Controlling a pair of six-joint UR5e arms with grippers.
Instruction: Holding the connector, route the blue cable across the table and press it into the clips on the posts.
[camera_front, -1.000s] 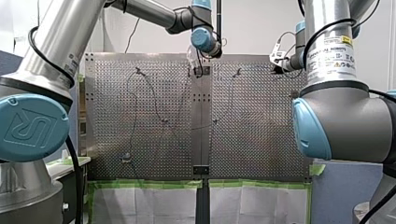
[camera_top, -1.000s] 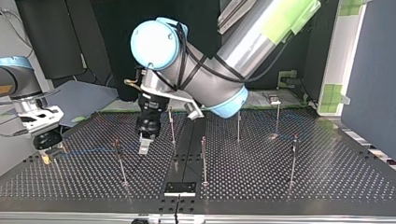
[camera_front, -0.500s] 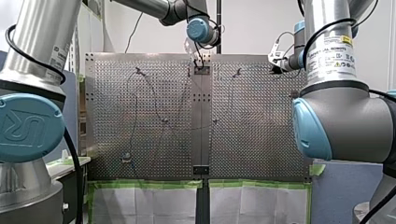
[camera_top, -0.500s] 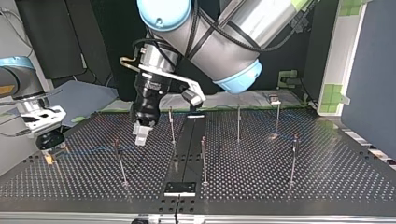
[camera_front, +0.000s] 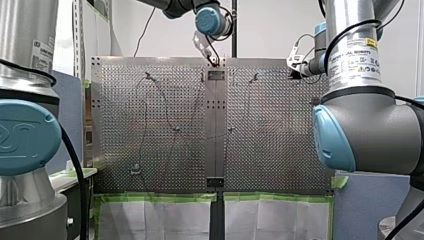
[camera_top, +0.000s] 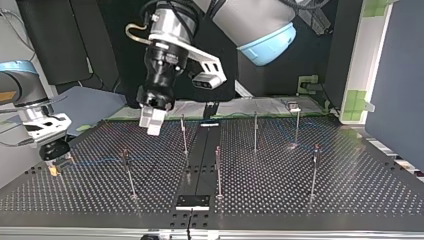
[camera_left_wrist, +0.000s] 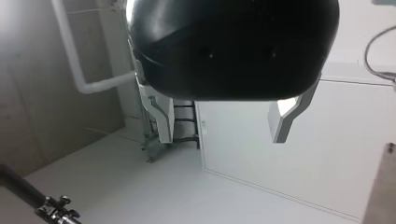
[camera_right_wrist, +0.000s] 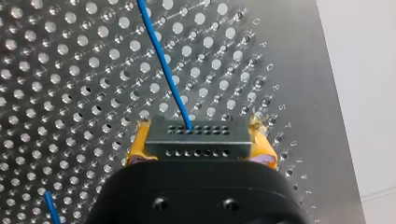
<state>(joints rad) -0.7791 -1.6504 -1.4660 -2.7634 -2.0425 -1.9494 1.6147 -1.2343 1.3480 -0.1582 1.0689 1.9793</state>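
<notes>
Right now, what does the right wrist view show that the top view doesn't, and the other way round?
Only the right wrist view shows the connector clamped between the yellow pads of my right gripper, with the blue cable leaving one of its holes. Only the top view shows my left gripper hanging empty above the perforated table, and the thin posts standing on it. Both show the perforated table, the blue cable running over it, and my right gripper low near the table's edge.

The perforated table bears posts and a blue cable.
</notes>
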